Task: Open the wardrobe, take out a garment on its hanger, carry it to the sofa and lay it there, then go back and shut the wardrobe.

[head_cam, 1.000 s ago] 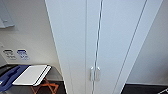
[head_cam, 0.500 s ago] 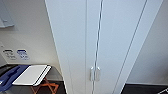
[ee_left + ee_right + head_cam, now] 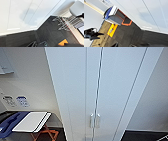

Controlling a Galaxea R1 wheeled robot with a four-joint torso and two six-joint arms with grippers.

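wardrobe [image 3: 105, 84] top and base cut off, wall signs [image 3: 16, 100] too blurred to read

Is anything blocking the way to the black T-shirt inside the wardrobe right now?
Yes. The wardrobe is shut: both doors meet at the centre seam, with the two pale handles side by side. The closed doors stand in front of whatever hangs inside.

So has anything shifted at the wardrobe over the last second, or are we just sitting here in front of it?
Nothing has visibly changed. The wardrobe fills the head view just as before, both doors shut and the two pale handles side by side at the centre seam. The white-topped folding table to its left sits in the same spot, so the camera has not moved either.
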